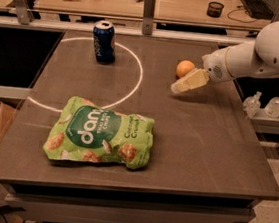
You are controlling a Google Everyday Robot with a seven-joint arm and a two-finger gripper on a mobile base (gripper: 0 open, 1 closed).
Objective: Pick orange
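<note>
The small, smooth round orange fruit [185, 68] sits on the far side of the dark grey counter [206, 141], well apart from the blue soda can [103, 41], which leaves room to reach it. The pale pincer [179, 87] hovers just beside it, angled downward; apart or together, I cannot tell.

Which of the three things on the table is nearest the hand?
The orange, just beside the hand at the table's back right; the blue can and green snack bag sit well off to the left.
</note>
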